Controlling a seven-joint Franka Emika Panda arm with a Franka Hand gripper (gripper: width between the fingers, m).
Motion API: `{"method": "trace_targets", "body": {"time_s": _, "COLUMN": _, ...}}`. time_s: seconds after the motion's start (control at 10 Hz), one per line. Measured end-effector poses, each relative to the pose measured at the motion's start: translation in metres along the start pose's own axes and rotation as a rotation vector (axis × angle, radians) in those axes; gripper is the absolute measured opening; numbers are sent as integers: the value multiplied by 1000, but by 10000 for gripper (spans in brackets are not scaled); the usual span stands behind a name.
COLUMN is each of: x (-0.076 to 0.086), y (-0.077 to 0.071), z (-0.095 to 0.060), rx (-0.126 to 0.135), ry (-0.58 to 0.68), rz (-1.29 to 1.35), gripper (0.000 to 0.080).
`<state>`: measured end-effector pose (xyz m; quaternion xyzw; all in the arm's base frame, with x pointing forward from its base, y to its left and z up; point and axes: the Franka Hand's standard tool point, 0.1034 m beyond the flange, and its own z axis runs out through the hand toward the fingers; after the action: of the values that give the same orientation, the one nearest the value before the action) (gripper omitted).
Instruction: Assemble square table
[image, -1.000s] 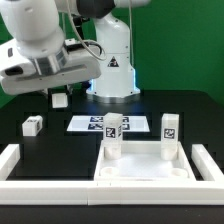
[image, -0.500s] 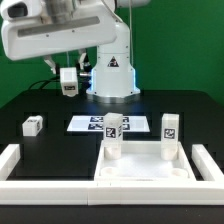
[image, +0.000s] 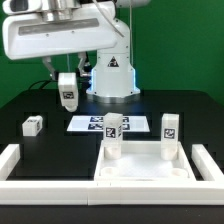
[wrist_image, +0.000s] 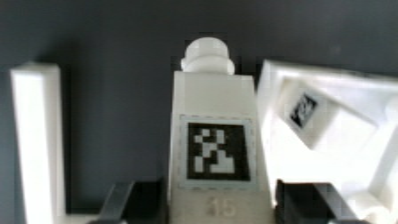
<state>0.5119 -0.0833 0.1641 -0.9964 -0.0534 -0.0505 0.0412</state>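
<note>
Gripper (image: 67, 76) is clamped on a white held leg (image: 68, 94), jaws pinching its upper end. The leg hangs in the air clear of the black table (image: 185, 105), nearly upright w/ a slight tilt, tag facing the cam. In the wrist view the held leg (wrist_image: 214, 120) runs straight out from btw the dark fingers (wrist_image: 132, 198). Its tag is on the facing side and the rounded peg tip is at the far end.

Below and toward the exterior view's left, a loose leg (image: 33, 125) lies on its side on the table, well apart from the rest. The marker board (image: 92, 124) lies flat near the middle, btw the robot base (image: 112, 75) and the tabletop.

The square tabletop (image: 145, 172) sits at the front, rim up, inside the white rail (image: 8, 160). Two legs stand upright at its far corners: left standing leg (image: 113, 138) and right standing leg (image: 170, 137), tags toward the cam.

The wrist view also shows the rail (wrist_image: 36, 130) to one side. On the other side is a blurred white tagged part (wrist_image: 317, 105); can't tell which piece.
</note>
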Motion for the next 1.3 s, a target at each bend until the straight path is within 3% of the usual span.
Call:
{"method": "trace_targets", "body": {"time_s": 0.2, "x": 47, "y": -22, "z": -9, "rx": -44, "ry": 150, "rz": 41, "gripper": 290}}
{"method": "trace_targets", "body": {"time_s": 0.3, "x": 67, "y": -40, "z": -14, "rx": -43, "ry": 221, "rz": 83, "gripper": 290}}
{"method": "trace_targets", "body": {"time_s": 0.5, "x": 90, "y": -68, "z": -17, "rx": -65, "ry": 412, "rz": 128, "gripper": 290}}
{"method": "trace_targets", "body": {"time_s": 0.6, "x": 89, "y": -72, "z": -16, "rx": -70, "ry": 441, "rz": 131, "gripper": 290}}
{"method": "trace_targets", "body": {"time_s": 0.7, "x": 92, "y": -61, "z": -21, "rx": -123, "ry": 532, "rz": 108, "gripper": 290}}
{"method": "trace_targets", "body": {"time_s": 0.8, "x": 88, "y": -58, "z": -17, "rx": -145, "ry": 567, "rz": 109, "gripper": 290}}
{"method": "trace_targets", "body": {"time_s": 0.9, "x": 87, "y": -61, "z": -13, "rx": -132, "ry": 539, "rz": 107, "gripper": 290}}
{"method": "trace_targets", "body": {"time_s": 1.2, "x": 86, "y": -63, "z": -10, "rx": -131, "ry": 539, "rz": 109, "gripper": 290}}
{"method": "trace_targets", "body": {"time_s": 1.3, "x": 84, "y": -77, "z": 2, "rx": -124, "ry": 552, "rz": 121, "gripper": 290}}
